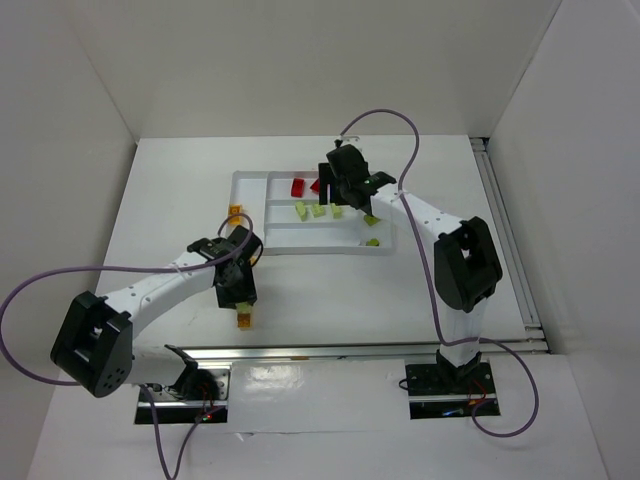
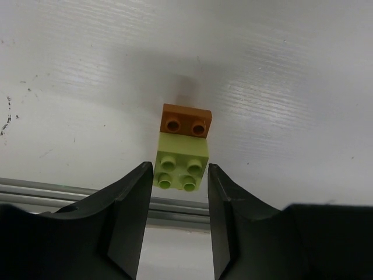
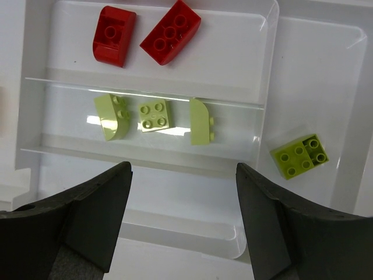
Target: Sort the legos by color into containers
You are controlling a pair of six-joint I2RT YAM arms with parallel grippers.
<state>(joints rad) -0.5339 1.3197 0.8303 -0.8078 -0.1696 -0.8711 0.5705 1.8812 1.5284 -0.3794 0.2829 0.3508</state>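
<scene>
- Top external view: the left gripper (image 1: 241, 290) sits low over the white table (image 1: 160, 220), directly at a small two-colour brick stack (image 1: 243, 320) of translucent studded plastic.
- The stack lies on the table between the left gripper and the metal rail (image 1: 330, 350) at the near edge. It is well apart from the white shallow rectangular plastic tray (image 1: 250, 215).
- Left wrist view: the stack is an orange two-stud brick (image 2: 186, 119) abutting a light green four-stud brick (image 2: 182, 168), with the studs facing the camera.
- The light green brick sits between the tips of the left gripper (image 2: 180, 175). The black fingers (image 2: 131, 198) are just beside its two flanks, but the gripper is not clenched on the stack.
- The orange brick projects beyond the fingertips and is not touched by them.
- Right wrist view: the right gripper (image 3: 182, 175) hangs above the tray (image 3: 175, 195) with its jaws spread wide and nothing between them.
- Two red bricks (image 3: 113, 35) lie in the tray's top long slot, well beyond the right fingertips.
- Three pale green bricks (image 3: 154, 115) lie in a row in the middle slot, nearer the fingertips but not touching them.
- One lime green brick (image 3: 299, 156) lies in the narrower side section, just beyond the right-hand finger in this view.
- Top external view: an orange piece (image 1: 236, 211) lies in the tray's left section.
</scene>
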